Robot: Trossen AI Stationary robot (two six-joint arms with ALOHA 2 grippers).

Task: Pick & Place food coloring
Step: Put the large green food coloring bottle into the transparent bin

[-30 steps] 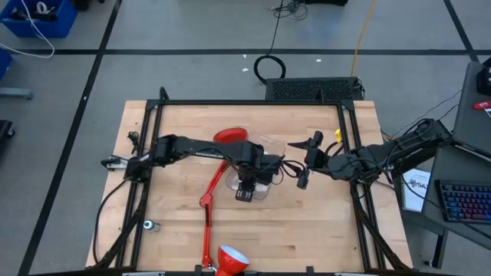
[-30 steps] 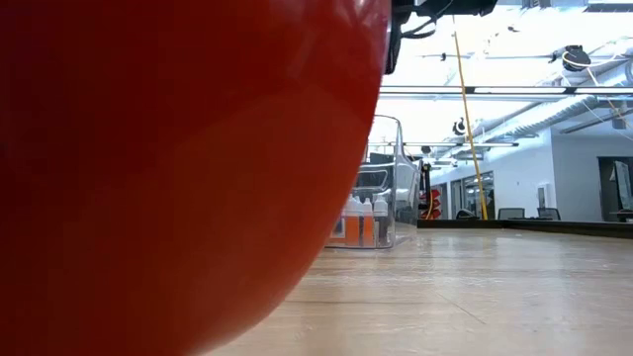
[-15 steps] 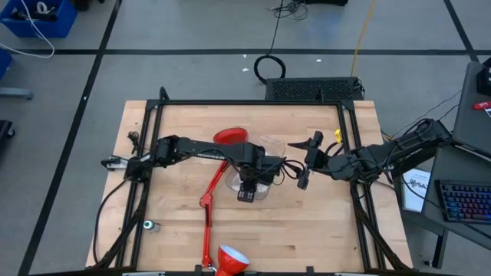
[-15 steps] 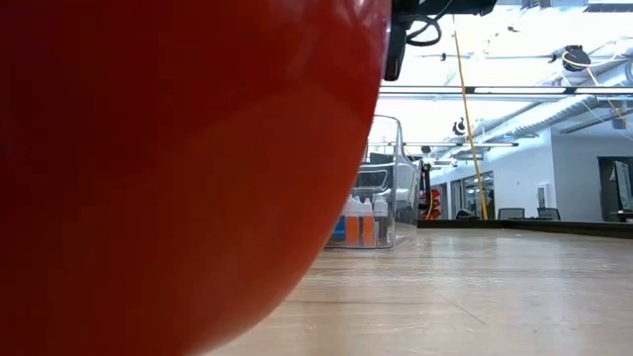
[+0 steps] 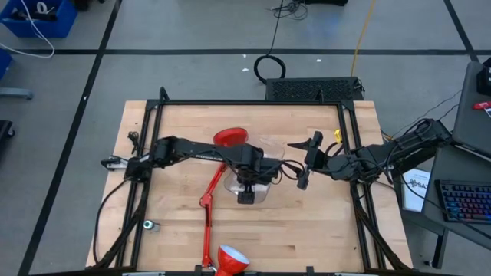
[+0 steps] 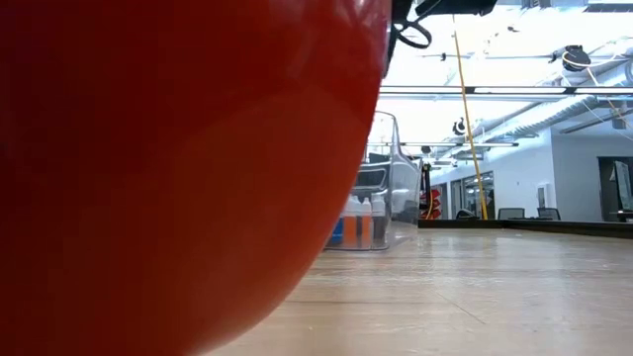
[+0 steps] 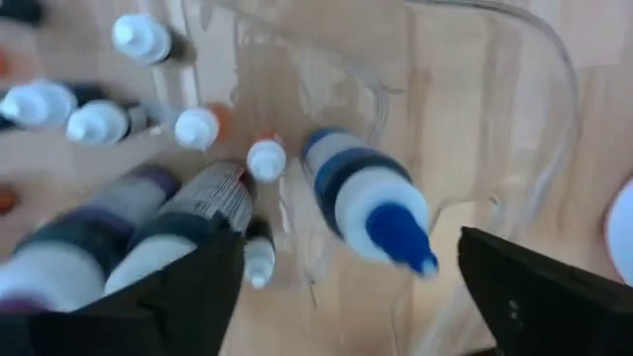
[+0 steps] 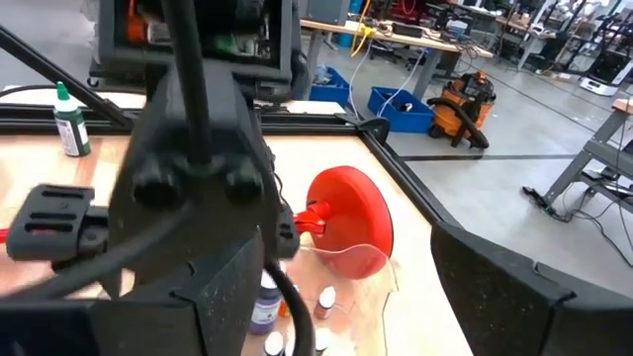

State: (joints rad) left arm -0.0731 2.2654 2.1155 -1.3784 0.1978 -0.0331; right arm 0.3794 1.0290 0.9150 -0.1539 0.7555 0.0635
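Looking down from the high view, I see my left pincer (image 5: 246, 195) hanging over the clear tub (image 5: 265, 143) at mid-bench, its arm stretched in from the left edge. Through the left wrist view its two dark fingers (image 7: 198, 297) stand spread wide with nothing between them, and the food coloring bottles (image 7: 203, 129) stand directly beneath, inside the tub's clear wall (image 7: 539, 119). There I count about six tiny white-topped bottles, two larger grey-banded ones, and one bigger dark-banded bottle with a blue tip (image 7: 371, 203) lying closest to the gap between the fingers; more may sit past the edge. Any printing on them is too blurred for me to read.

A red desk lamp (image 5: 230, 139) lies across the bench just left of the tub, its second red shade (image 5: 232, 259) at the near edge, and that shade fills most of the low view.

On the right, my right pincer (image 5: 304, 178) hovers above the bench just beside the tub, fingers parted and empty. Its wrist view shows a green-capped bottle (image 8: 70, 124) standing apart on the wood.
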